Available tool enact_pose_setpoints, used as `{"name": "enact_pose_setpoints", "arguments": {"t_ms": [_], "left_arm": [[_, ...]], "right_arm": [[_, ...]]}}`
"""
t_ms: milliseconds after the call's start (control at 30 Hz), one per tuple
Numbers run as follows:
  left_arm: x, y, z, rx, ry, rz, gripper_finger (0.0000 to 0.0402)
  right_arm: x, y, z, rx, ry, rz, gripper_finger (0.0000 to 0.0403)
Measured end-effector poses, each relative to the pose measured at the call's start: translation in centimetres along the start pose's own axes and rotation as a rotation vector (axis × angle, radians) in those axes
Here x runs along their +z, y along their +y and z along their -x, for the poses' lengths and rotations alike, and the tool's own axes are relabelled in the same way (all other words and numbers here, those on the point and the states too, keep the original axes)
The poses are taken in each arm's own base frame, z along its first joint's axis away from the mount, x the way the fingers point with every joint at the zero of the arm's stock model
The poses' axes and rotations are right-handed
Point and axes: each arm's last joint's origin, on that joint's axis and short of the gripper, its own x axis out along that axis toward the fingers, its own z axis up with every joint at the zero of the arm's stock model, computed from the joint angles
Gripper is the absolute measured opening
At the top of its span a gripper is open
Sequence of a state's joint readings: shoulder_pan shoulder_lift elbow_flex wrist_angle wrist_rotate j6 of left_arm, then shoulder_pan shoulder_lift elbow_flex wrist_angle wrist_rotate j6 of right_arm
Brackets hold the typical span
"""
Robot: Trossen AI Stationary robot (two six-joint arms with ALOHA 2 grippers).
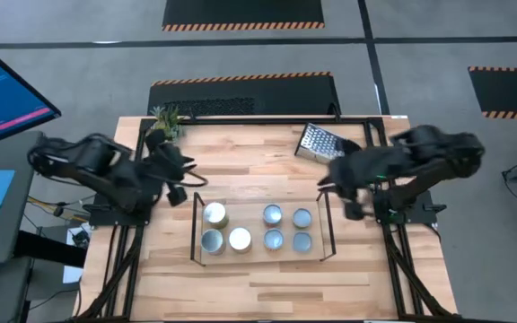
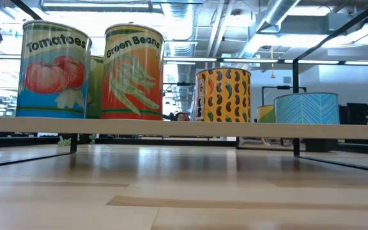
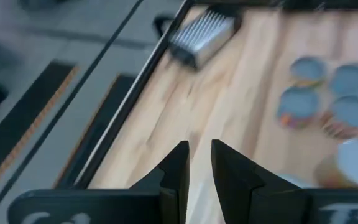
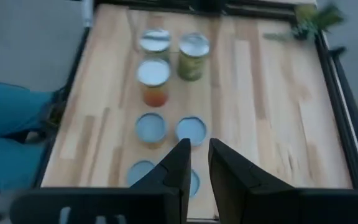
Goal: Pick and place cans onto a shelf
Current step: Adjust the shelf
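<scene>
Several cans stand upright on their bottoms on the wooden base of the black wire shelf (image 1: 195, 224) at the table's middle; one (image 1: 214, 213) has a green-yellow side. The low view shows a tomato can (image 2: 53, 70), a green-bean can (image 2: 133, 71), a bean-patterned can (image 2: 222, 94) and a blue can (image 2: 306, 107) on the shelf board (image 2: 184, 128). My left gripper (image 1: 191, 178) (image 3: 199, 155) hovers just left of the shelf's far corner, slightly open and empty. My right gripper (image 1: 328, 179) (image 4: 194, 155) hovers by the shelf's far right corner, slightly open and empty.
A perforated metal grater (image 1: 317, 142) (image 3: 201, 34) lies at the table's far right, close to my right gripper. A small green plant (image 1: 164, 121) (image 4: 312, 18) stands at the far left corner. Bare wood lies in front of the shelf toward the near edge.
</scene>
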State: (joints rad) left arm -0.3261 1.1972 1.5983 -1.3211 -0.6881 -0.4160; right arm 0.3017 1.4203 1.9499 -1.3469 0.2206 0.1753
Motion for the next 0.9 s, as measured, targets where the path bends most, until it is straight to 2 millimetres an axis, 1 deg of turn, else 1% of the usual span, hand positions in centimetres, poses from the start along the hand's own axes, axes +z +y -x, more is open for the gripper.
{"name": "enact_pose_setpoints", "arguments": {"t_ms": [33,100,167,233,333,467,500,633,700,767,833,900], "left_arm": [[-0.3,0.2,0.5,-0.026,-0.034,-0.004,0.0057],[-1.1,0.8,1.2,-0.111,-0.092,-0.007,0.0057],[-2.2,1.3,1.4,-0.225,-0.161,-0.018,0.0057],[-3.7,1.7,1.3,-0.352,-0.253,-0.028,0.0057],[-5.8,2.5,1.1,-0.513,-0.446,0.001,0.0057],[-9.5,3.0,-0.6,-0.626,-0.625,0.077,0.0057],[-10.6,3.0,-1.2,-0.645,-0.648,0.087,0.0057],[-14.1,2.2,-4.0,-0.761,-0.744,0.097,0.0057],[-15.4,1.9,-5.2,-0.824,-0.804,0.096,0.0057],[-16.5,1.7,-6.4,-0.845,-0.841,0.115,0.0057],[-17.3,1.8,-7.4,-0.824,-0.857,0.157,0.0057],[-17.7,2.1,-7.9,-0.8,-0.868,0.217,0.0057]], "right_arm": [[-0.4,0.3,0.7,0.009,-0.031,0.01,0.0082],[-1.8,0.7,1.7,0.04,-0.069,0.046,0.0082],[-3.5,1.0,2.2,0.08,-0.127,0.061,0.0082],[-5.7,1.1,2.2,0.125,-0.212,0.071,0.0082],[-9.1,0.8,1.5,0.191,-0.368,0.074,0.0082],[-14.2,0.2,-0.8,0.281,-0.554,0.072,0.0082],[-15.5,0.0,-1.5,0.303,-0.587,0.069,0.0082],[-19.9,-0.6,-3.6,0.395,-0.705,0.063,0.0082],[-21.6,-0.9,-4.1,0.435,-0.765,0.066,0.0082],[-23.2,-1.2,-4.5,0.473,-0.818,0.086,0.0082],[-24.5,-1.4,-4.6,0.501,-0.875,0.101,0.0082],[-25.7,-1.6,-5.0,0.51,-0.906,0.095,0.0082]]}}
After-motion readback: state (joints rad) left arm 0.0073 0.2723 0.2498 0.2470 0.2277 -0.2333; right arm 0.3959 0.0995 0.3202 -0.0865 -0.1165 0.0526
